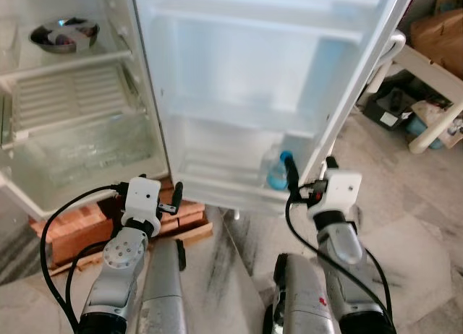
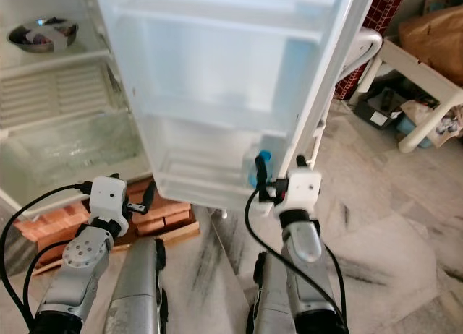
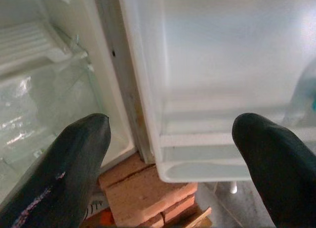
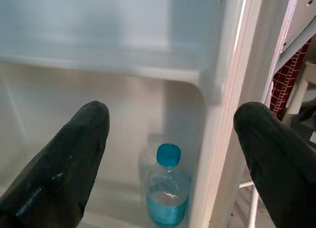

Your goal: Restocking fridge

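Right hand (image 1: 309, 181), fingers spread and empty, faces the water bottle (image 4: 168, 193) standing at the outer end of the fridge door's bottom shelf (image 1: 217, 178); back straight out, avoiding the door edge.

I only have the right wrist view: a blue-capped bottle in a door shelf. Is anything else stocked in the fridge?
Observer: Yes, a metal bowl sits on an upper shelf inside.
Operator: Is the right pincer holding anything?
Observer: No, the right pincer is open, just before the bottle.
Operator: And the left arm?
Observer: The left pincer is open too, near the door's lower hinge corner, above some bricks.
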Tool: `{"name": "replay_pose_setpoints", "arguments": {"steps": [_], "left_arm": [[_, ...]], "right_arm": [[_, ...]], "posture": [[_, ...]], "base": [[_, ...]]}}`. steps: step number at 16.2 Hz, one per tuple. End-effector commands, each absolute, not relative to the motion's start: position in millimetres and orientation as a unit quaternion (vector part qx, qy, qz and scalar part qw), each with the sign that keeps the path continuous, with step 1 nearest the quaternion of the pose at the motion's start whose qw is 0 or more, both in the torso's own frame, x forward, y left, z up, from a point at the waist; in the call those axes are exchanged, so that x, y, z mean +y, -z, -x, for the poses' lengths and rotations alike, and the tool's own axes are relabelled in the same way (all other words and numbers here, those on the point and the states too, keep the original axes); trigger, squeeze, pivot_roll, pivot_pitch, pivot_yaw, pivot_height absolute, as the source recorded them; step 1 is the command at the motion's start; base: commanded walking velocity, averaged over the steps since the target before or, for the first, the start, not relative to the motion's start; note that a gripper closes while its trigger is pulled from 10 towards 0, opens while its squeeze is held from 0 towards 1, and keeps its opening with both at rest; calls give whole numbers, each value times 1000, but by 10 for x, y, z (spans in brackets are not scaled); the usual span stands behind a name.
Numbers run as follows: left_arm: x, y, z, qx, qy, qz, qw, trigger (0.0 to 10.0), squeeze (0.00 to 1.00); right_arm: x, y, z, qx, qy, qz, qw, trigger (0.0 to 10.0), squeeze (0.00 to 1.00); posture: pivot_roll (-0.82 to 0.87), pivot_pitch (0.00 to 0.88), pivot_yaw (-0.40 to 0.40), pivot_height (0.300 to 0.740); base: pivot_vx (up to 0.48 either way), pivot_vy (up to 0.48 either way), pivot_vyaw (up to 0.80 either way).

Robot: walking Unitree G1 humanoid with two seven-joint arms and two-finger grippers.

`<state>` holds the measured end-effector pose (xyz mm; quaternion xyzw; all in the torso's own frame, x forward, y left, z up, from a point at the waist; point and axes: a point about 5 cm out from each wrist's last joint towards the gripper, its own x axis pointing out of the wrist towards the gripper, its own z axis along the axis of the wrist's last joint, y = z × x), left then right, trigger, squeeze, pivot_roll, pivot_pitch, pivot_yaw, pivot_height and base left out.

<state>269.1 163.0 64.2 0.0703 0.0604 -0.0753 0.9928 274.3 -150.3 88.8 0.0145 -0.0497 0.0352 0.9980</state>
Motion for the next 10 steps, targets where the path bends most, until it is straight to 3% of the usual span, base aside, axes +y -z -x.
{"name": "replay_pose_setpoints", "arguments": {"steps": [1, 7, 10], "left_arm": [[1611, -609, -2649, 64, 77, -71, 992, 10000, 0], [1641, -573, -2648, 72, 76, -75, 992, 10000, 0], [1691, -632, -2765, 64, 77, -86, 991, 10000, 0]], "right_arm": [[-1534, -903, -2721, -51, -37, -4, 998, 10000, 0], [-1627, -835, -2697, -28, -31, -5, 999, 10000, 0], [-1647, -865, -2773, -30, -26, -1, 999, 10000, 0]], "posture": [[61, 21, -31, 658], [44, 39, -36, 733], [44, 38, -33, 740]], "base": [[0, 0, 0], [0, 0, 0], [0, 0, 0]]}}
